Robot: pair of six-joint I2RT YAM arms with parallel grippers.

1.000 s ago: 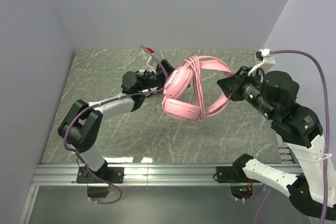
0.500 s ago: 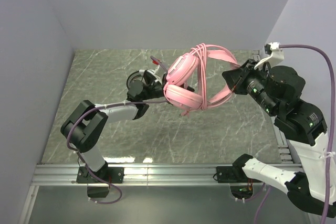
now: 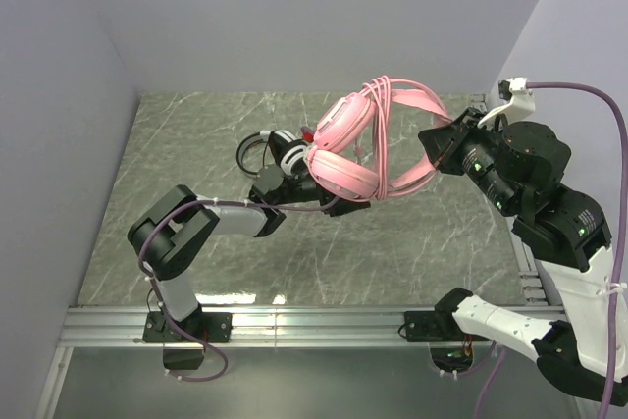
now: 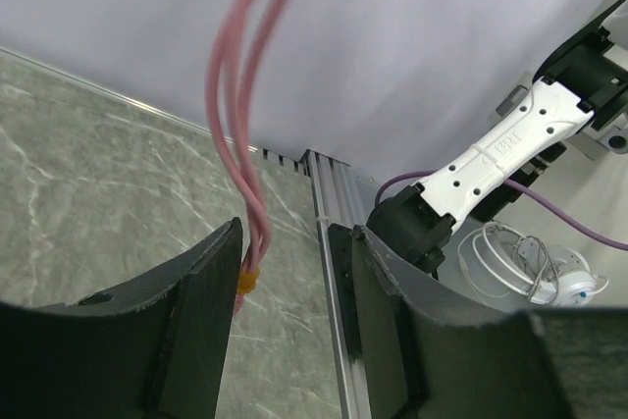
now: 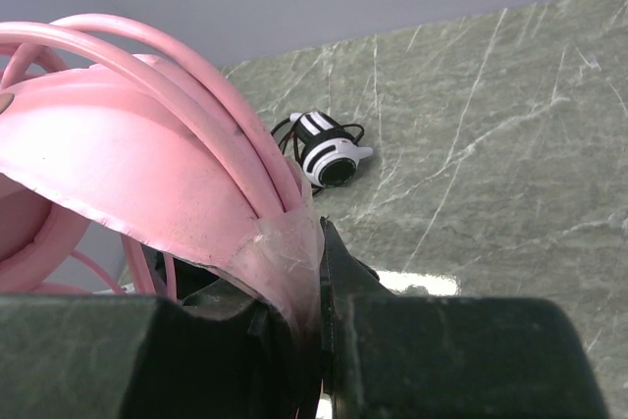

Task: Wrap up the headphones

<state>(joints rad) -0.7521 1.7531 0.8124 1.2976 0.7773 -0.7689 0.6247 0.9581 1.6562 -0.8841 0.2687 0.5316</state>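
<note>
The pink headphones (image 3: 348, 149) hang in the air above the middle of the table, their pink cable wound several times round the headband. My right gripper (image 3: 430, 156) is shut on the headband's right side; the right wrist view shows the pink band (image 5: 147, 164) pinched between the jaws of that gripper (image 5: 316, 242). My left gripper (image 3: 332, 206) sits low under the ear cups and is open. In the left wrist view, pink cable strands (image 4: 240, 144) with an orange band hang beside its left finger (image 4: 211, 282). The black-and-white headphones (image 3: 278, 152) lie on the table behind, also seen in the right wrist view (image 5: 329, 149).
Grey walls close in the table on the left, back and right. An aluminium rail (image 3: 324, 321) runs along the near edge by both arm bases. Past the table's near rail lies a white coiled cable (image 4: 530, 262).
The right gripper raised the pink headphones slightly up and to the right. The left gripper swung from behind the ear cups to below them, uncovering the black-and-white headphones.
</note>
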